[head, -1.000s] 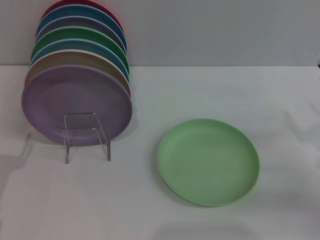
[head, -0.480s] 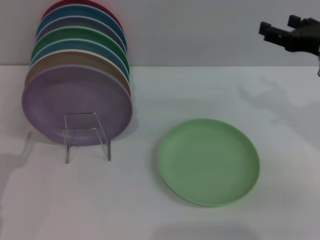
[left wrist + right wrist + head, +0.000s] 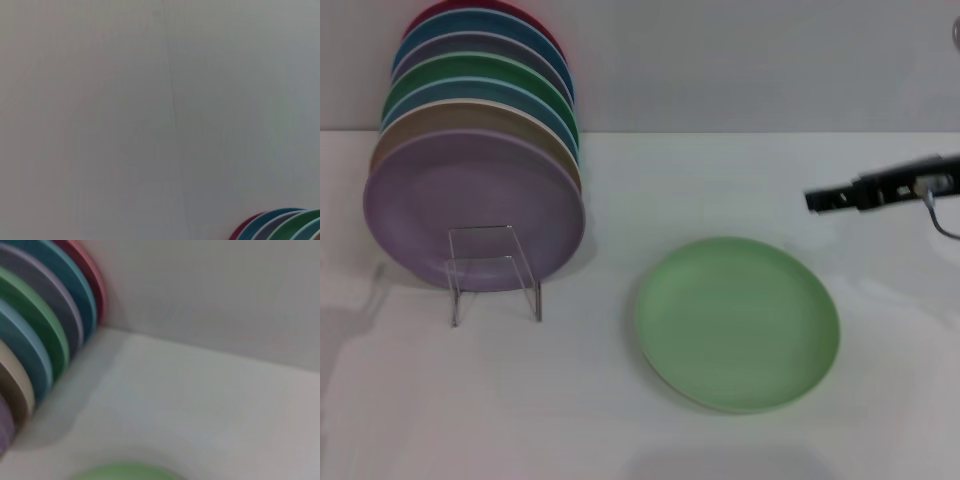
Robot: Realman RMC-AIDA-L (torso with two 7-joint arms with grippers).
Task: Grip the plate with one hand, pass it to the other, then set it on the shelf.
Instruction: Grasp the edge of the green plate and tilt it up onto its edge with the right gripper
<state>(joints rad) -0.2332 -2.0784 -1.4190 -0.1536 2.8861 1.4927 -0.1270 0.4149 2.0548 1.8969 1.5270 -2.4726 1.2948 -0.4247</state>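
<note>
The pale mint-green plate [image 3: 737, 322] lies flat on the white table, right of centre in the head view. Its far rim shows as a green sliver in the right wrist view [image 3: 125, 472]. My right gripper [image 3: 820, 199] reaches in from the right edge, seen side-on as a thin black bar. It hovers above the table just behind the plate's far right rim and touches nothing. The clear acrylic and wire shelf [image 3: 492, 270] stands at the left and holds a row of upright plates. My left gripper is out of view.
A lilac plate [image 3: 470, 200] fronts the row on the shelf, with tan, blue, dark green, grey-purple and red plates [image 3: 45, 330] behind it against the grey wall. The white table [image 3: 620, 420] spreads around the plate. The left wrist view shows wall and plate tops [image 3: 280, 225].
My right gripper came in from the upper right, then dropped lower and moved left toward the plate, turning side-on. The plate and the shelf have not moved.
</note>
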